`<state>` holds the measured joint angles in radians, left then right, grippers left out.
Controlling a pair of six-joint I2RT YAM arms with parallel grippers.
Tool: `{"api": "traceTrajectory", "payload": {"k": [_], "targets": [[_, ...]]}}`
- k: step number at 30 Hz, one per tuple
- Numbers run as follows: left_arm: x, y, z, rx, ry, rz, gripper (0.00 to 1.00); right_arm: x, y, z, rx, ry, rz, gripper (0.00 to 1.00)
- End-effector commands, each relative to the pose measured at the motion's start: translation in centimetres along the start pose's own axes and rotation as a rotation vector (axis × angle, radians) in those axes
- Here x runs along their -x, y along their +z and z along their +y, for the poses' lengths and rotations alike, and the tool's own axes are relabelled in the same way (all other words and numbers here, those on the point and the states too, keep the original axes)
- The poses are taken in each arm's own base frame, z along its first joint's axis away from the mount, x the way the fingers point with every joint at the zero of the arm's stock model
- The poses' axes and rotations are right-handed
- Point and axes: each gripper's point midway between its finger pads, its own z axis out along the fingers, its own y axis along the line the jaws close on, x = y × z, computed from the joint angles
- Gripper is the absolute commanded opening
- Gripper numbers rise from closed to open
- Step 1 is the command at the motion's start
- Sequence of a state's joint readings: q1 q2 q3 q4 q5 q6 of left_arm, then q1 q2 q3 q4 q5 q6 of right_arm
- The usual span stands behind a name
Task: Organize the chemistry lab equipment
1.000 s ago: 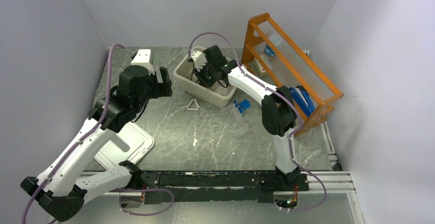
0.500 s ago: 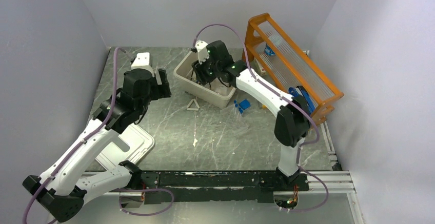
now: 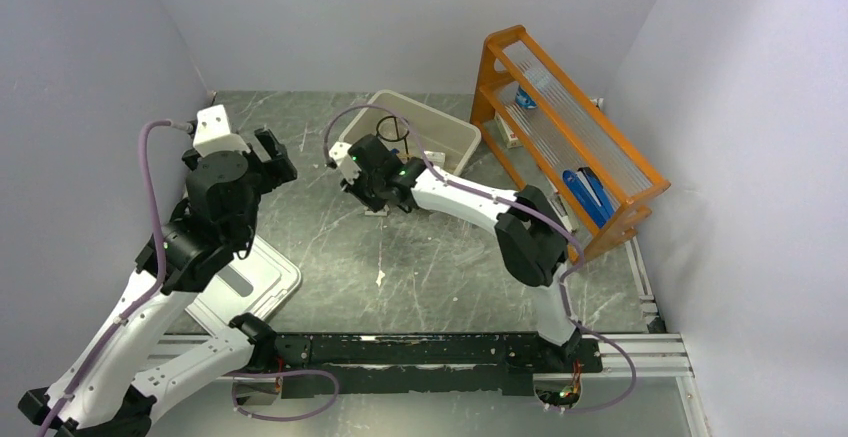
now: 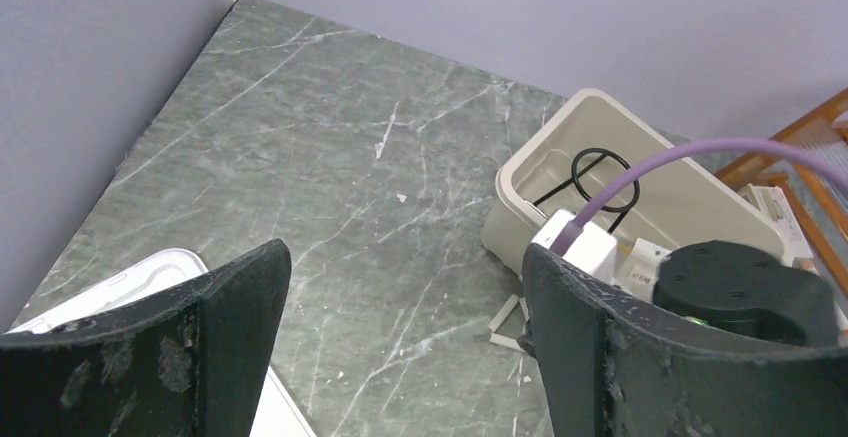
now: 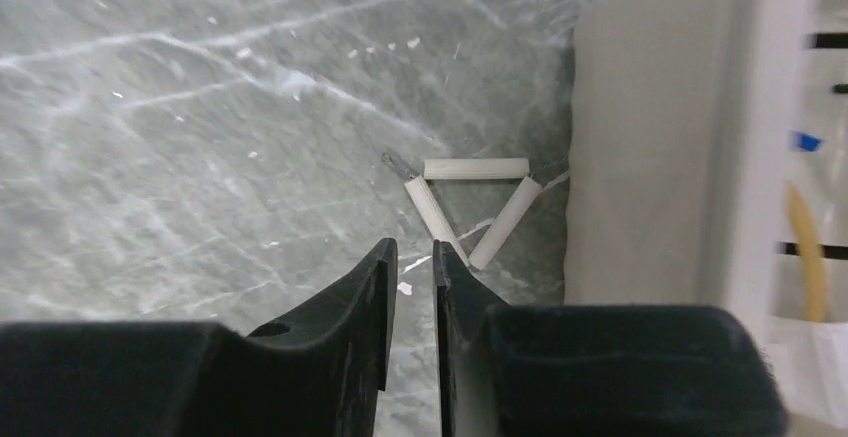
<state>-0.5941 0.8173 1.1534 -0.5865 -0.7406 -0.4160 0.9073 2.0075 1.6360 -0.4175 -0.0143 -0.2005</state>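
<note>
Near the far edge, the black wire tripod ring sat inside the tub. The white triangle lay loose on the surface below the nearly closed, empty right pincer. The left pincer was spread.

The right gripper has come out of the tub and gone toward 7 o'clock. Now it hangs low over the table, just beside the white triangle. The left gripper has pulled back from the tub toward 9 o'clock. The black ring inside the tub shows now.
</note>
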Motion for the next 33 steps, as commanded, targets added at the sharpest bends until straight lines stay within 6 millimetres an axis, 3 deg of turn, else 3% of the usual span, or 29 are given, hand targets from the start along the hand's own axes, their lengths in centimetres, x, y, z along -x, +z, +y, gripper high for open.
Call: {"api": "traceTrajectory", "payload": {"k": [1, 9, 14, 22, 26, 31, 33], "targets": [[1.1, 0.3, 0.4, 0.045, -0.039, -0.037, 0.89, -1.6, 1.7, 0.0, 0.017, -0.037, 0.056, 0.26], [0.6, 0.5, -0.2, 0.021, -0.028, -0.014, 0.89, -4.5, 4.9, -1.0, -0.032, -0.08, 0.175, 0.34], [0.3, 0.6, -0.4, 0.018, -0.017, -0.001, 0.89, -5.1, 5.5, -0.3, 0.015, -0.098, 0.199, 0.35], [0.0, 0.7, -0.5, 0.012, -0.01, 0.006, 0.89, -7.8, 5.6, 1.2, 0.114, -0.134, 0.291, 0.36], [-0.1, 0.8, -0.7, 0.009, -0.012, 0.011, 0.89, -8.3, 5.5, 2.3, 0.187, -0.147, 0.321, 0.31], [-0.2, 0.8, -0.8, 0.001, -0.016, 0.013, 0.89, -7.4, 4.9, 3.0, 0.21, -0.143, 0.281, 0.11], [-0.3, 0.9, -0.8, 0.003, -0.013, 0.015, 0.89, -7.1, 4.6, 3.1, 0.214, -0.143, 0.268, 0.07]]}}
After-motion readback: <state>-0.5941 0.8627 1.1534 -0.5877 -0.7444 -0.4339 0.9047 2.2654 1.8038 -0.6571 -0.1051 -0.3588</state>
